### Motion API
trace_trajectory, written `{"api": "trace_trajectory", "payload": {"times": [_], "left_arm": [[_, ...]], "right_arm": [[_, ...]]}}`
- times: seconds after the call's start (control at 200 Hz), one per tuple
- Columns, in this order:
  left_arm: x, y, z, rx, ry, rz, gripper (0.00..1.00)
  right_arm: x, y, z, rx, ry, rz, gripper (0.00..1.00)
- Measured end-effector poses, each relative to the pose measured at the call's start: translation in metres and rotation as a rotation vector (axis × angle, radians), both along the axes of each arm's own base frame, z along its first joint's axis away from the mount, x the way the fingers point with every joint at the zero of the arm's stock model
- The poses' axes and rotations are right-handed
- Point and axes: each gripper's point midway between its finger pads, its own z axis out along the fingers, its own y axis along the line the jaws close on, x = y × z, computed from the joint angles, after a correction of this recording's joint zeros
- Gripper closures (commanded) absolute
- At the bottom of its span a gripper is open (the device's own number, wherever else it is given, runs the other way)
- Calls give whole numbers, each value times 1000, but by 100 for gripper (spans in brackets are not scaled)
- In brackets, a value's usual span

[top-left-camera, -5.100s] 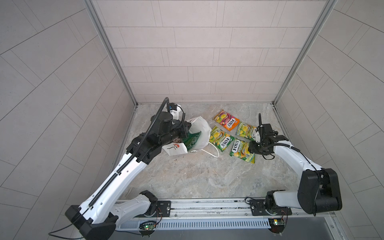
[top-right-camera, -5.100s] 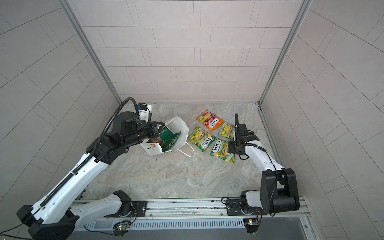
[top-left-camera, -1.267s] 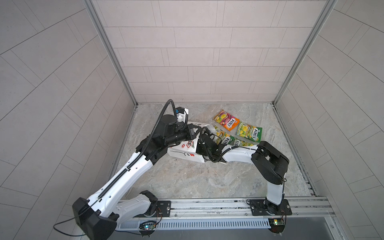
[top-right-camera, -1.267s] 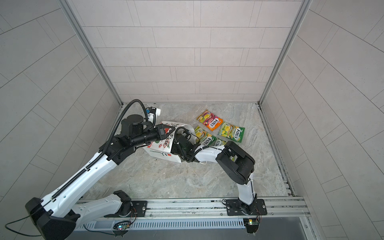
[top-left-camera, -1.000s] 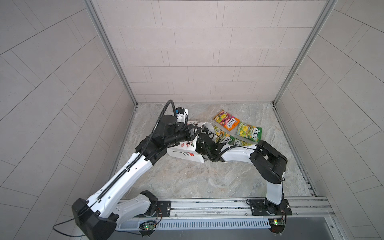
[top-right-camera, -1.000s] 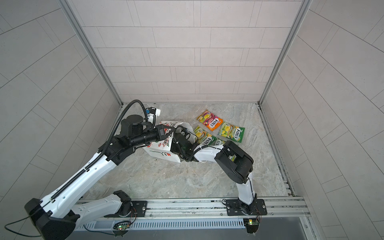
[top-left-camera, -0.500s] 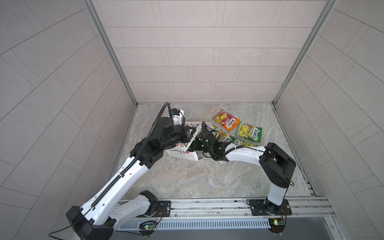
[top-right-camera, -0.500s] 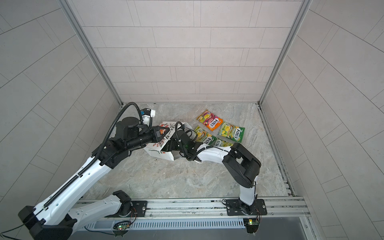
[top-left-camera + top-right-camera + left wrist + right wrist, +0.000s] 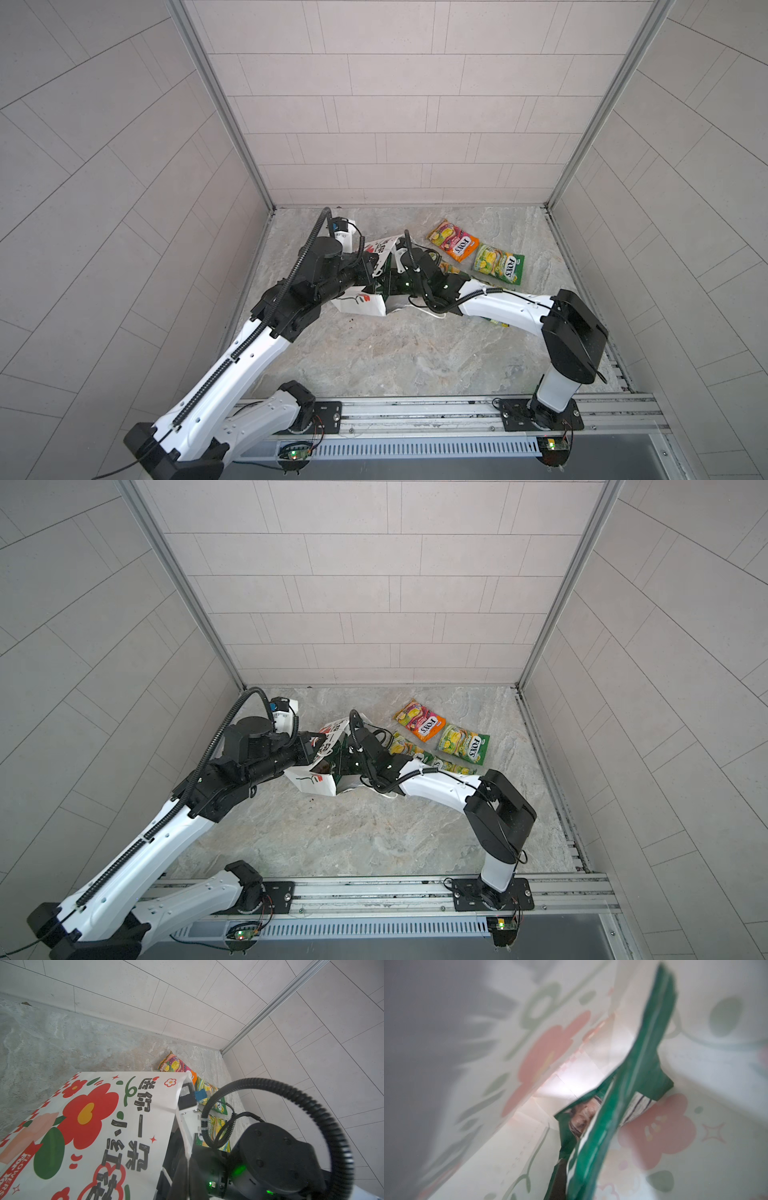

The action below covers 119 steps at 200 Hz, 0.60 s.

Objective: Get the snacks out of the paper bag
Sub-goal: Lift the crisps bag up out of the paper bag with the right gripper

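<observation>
The left arm (image 9: 232,365) reaches in from the near-left corner. Its left gripper (image 9: 369,269) is pressed together on the upper rim of the tall white paper bag with a red flower drawing (image 9: 357,302). The bag lies tipped on its side on the grey marbled floor (image 9: 395,353), left of centre, with its mouth facing right. In the left wrist view the bag's printed side (image 9: 93,1126) fills the foreground, and a black ribbed cable loop (image 9: 311,1105) blocks much of what is behind it.

The right gripper (image 9: 392,286) is pushed into the bag's mouth. The paper walls hide its fingertips, but its jaws are closed. The right wrist view is blurred and looks along the bag's inside, where the large dark green crisp bag (image 9: 623,1095) stands close in front of the lens. Whether the crisp bag is pinched cannot be told.

A white cord handle (image 9: 432,314) shows just under the wrist. Further right, the white right forearm (image 9: 436,789) lies across two small green-yellow packets (image 9: 405,746) (image 9: 451,766) and partly covers them. Behind these, an orange-pink FOX'S packet (image 9: 454,240) and a third green-yellow FOX'S packet (image 9: 498,264) lie flat and in full view, just beside each other.
</observation>
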Motion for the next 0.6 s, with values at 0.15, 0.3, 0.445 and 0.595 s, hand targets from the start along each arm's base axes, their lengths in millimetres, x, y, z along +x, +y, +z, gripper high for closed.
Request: {"api": "trace_trajectory", "payload": {"times": [0.15,0.3,0.445,0.595], "left_arm": [[2,6,0,19,-8,29,100],[4,11,4,35,-23,54,100],[7,15,5,47,-31,77,100],[8,18,5,55,-36,97,100]], "right_arm": [[-4,-4,21,5,-36,14,100],[-7,-10,37,10,-68,13,100],[-10,-17,53,18,-94,13,100],[-14,-23,69,31,-122,17,100]]}}
